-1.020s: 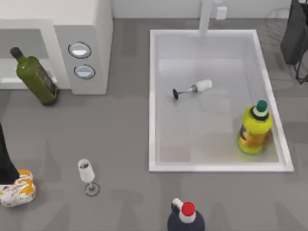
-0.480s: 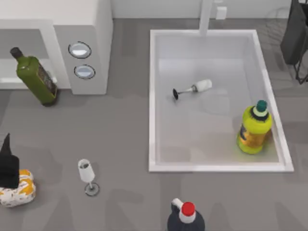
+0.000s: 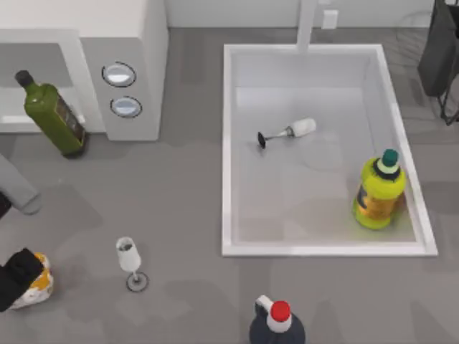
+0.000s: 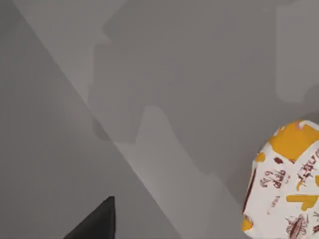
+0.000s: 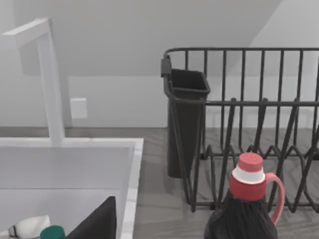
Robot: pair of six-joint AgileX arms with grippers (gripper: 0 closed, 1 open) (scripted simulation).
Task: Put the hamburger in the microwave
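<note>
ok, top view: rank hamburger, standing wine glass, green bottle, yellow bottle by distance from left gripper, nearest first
1. hamburger, right by the left gripper, bottom-left corner
2. standing wine glass, bottom left
3. green bottle, by the microwave
4. yellow bottle, in the sink, right

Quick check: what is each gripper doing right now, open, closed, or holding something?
Left gripper: over the hamburger near the table's left edge; whether it grips cannot be told.
Right gripper: parked at the far right corner; state cannot be told.
</note>
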